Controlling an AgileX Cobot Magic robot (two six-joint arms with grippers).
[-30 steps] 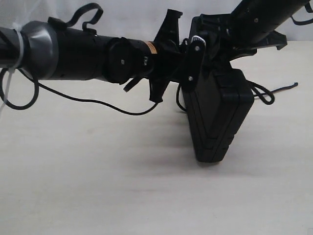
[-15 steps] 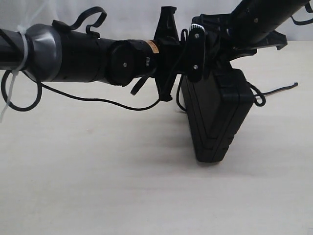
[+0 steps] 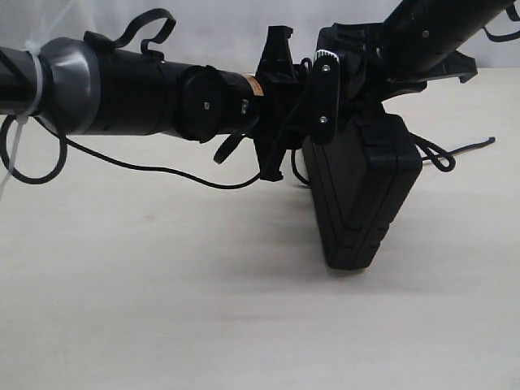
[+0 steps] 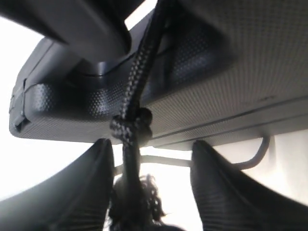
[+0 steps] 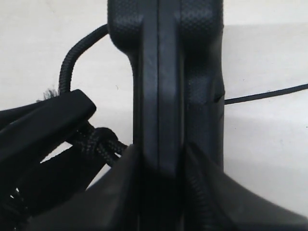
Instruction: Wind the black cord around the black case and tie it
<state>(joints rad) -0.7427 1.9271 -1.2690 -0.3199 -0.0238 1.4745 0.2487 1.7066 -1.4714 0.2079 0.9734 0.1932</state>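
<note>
The black case (image 3: 361,195) stands tilted on one edge on the table, and my right gripper (image 3: 366,77) is shut on its upper end. In the right wrist view the fingers (image 5: 211,192) press both sides of the case (image 5: 163,72). My left gripper (image 3: 321,101) sits against the case's left side, open. In the left wrist view the black cord (image 4: 137,77) runs down from the case (image 4: 202,96), with its knot (image 4: 130,126) and frayed tuft between the spread fingers (image 4: 226,192), close to one of them. More cord loops (image 3: 439,154) behind the case.
A thin black line (image 3: 162,171) trails over the pale table (image 3: 203,309) under the left arm (image 3: 122,89). Arm cables (image 3: 32,162) hang at the far left. The right arm (image 3: 439,32) comes in from the upper right.
My left gripper has opened and let go of the cord, after pulling it up and right. The loop behind the case has slackened again. The right gripper and the case have stayed put.
</note>
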